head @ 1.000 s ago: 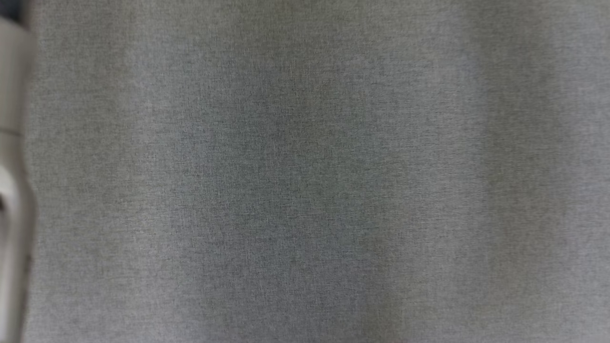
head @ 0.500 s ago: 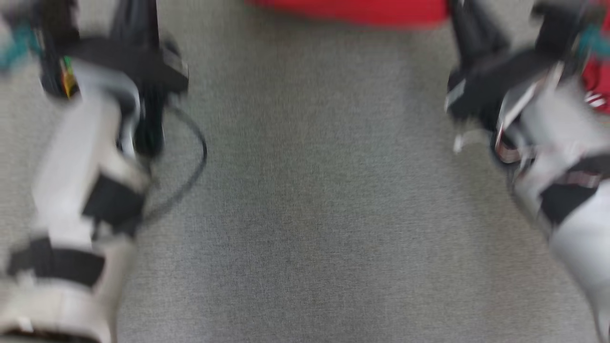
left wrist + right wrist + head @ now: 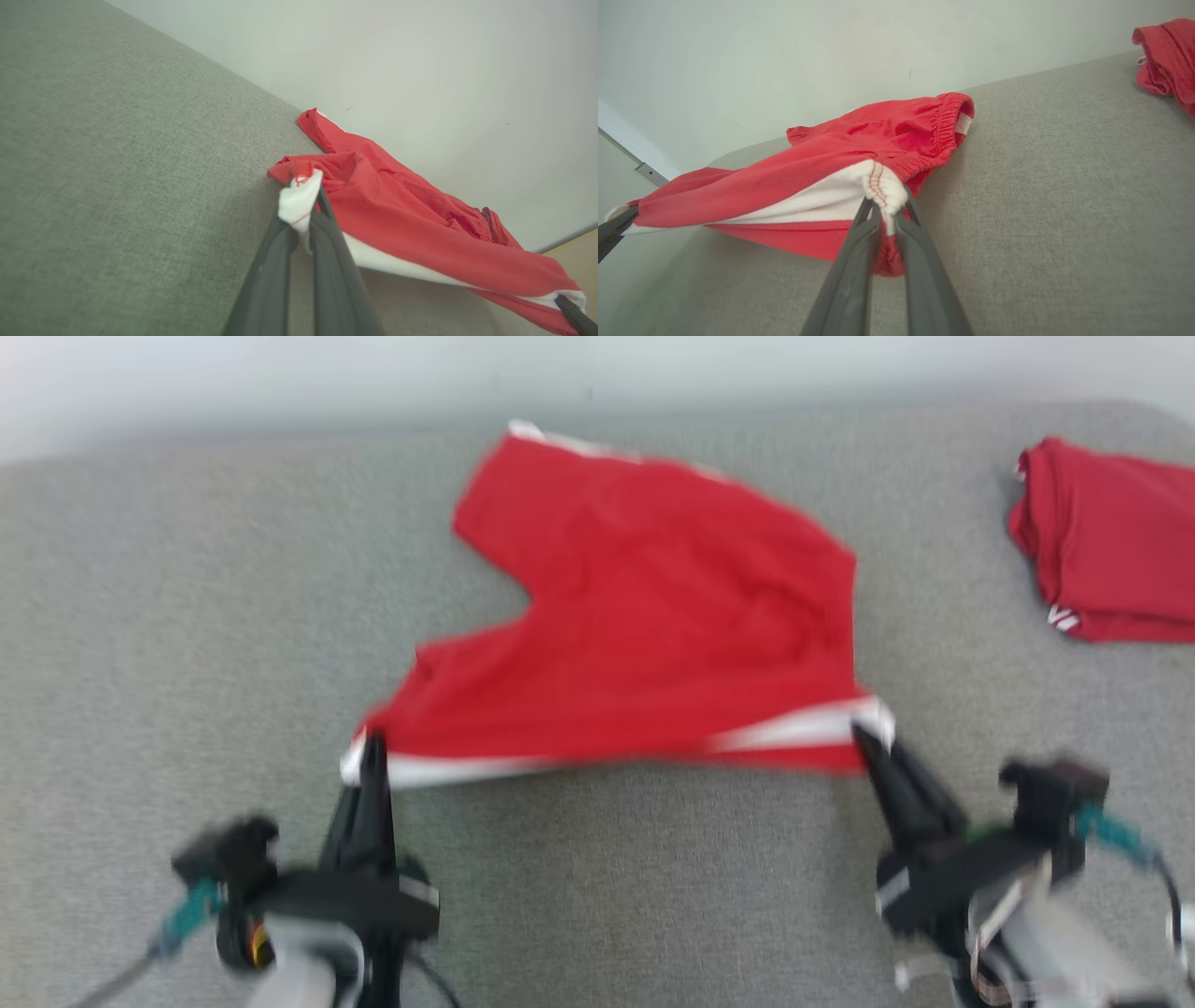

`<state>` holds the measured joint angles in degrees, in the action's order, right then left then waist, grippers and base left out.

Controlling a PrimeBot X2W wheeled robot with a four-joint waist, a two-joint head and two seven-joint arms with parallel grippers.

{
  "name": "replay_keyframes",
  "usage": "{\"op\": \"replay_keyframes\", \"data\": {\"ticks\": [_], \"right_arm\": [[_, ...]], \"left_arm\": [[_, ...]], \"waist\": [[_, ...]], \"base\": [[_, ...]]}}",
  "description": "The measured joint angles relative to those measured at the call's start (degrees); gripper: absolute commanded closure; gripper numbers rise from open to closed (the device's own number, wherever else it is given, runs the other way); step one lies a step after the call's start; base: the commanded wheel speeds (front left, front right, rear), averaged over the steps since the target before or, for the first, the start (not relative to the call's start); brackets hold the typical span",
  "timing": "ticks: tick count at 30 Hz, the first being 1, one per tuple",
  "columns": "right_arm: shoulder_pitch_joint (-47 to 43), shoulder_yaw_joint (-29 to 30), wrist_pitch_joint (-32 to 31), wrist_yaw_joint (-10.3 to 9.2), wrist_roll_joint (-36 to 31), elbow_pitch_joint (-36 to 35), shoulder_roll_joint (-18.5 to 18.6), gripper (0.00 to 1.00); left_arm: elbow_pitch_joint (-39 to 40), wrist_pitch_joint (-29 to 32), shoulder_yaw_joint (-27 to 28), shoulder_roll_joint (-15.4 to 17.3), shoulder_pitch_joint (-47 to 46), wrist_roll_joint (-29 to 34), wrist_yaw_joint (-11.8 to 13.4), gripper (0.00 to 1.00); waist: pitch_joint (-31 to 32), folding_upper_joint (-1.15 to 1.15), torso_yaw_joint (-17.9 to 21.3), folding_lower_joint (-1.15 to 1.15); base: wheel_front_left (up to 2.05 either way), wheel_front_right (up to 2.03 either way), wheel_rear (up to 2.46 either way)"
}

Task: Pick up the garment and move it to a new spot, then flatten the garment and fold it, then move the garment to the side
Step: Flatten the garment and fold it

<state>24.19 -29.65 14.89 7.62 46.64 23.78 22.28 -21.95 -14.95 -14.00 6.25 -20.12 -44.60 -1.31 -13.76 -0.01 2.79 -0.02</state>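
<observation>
**Firmly pinched at both near corners: the garment (image 3: 653,644) stretched between my two grippers**

So, I have the red garment spread across the middle of the grey surface (image 3: 187,616). Its far edge lies close to the pale wall (image 3: 280,373), and its white-banded near edge is raised a little off the cloth. The left gripper (image 3: 373,747) is closed tight on the white corner at my left, with the fabric bunched between its dark fingertips. The right gripper (image 3: 868,737) is clamped the same way on the stitched white corner at my right, just beside the elastic waistband.

I judge the hold is set this way so the band pulls taut between the two grips. That lets the garment be dragged or laid down without creasing, ready for flattening.

Both arms reach forward and low, well apart. The left fingers point almost straight ahead, and the right fingers slant inward toward the corner they hold. The head picture is blurred, so I rely on the wrist views for the grips.

A folded red piece (image 3: 1111,541) sits well apart at the far right, which I take to be the side spot.
</observation>
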Motion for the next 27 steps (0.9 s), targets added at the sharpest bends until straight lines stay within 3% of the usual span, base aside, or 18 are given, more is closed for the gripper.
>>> {"op": "replay_keyframes", "data": {"ticks": [10, 17, 22, 27], "right_arm": [[-20.19, 7.93, -3.15, 0.10, -6.08, -9.99, -2.90, 1.00], [-34.84, 13.91, -10.56, 0.09, -11.09, -20.26, -8.73, 1.00], [-37.39, 16.07, -13.47, 0.02, -13.61, -24.23, -11.88, 1.00], [-35.18, 16.17, -15.28, -0.01, -15.27, -26.81, -12.62, 1.00]], "left_arm": [[7.72, 0.14, 2.31, -1.54, 14.51, -0.41, 1.90, 1.00], [10.07, 0.10, 2.50, -1.33, 20.82, -0.26, 3.31, 1.00], [10.74, 0.12, 2.50, -0.60, 21.25, 0.25, 3.38, 1.00], [11.40, 2.40, 1.69, 2.00, 16.06, 2.38, 3.33, 1.00]], "waist": [[6.60, 0.00, -1.78, 0.00], [9.78, 0.00, -4.08, 0.01], [10.55, 0.01, -4.59, 0.01], [9.90, 0.01, -3.69, 0.02]], "base": [[0.00, 0.00, 0.00], [0.00, 0.00, 0.00], [0.00, 0.00, 0.00], [0.00, 0.00, 0.00]]}}
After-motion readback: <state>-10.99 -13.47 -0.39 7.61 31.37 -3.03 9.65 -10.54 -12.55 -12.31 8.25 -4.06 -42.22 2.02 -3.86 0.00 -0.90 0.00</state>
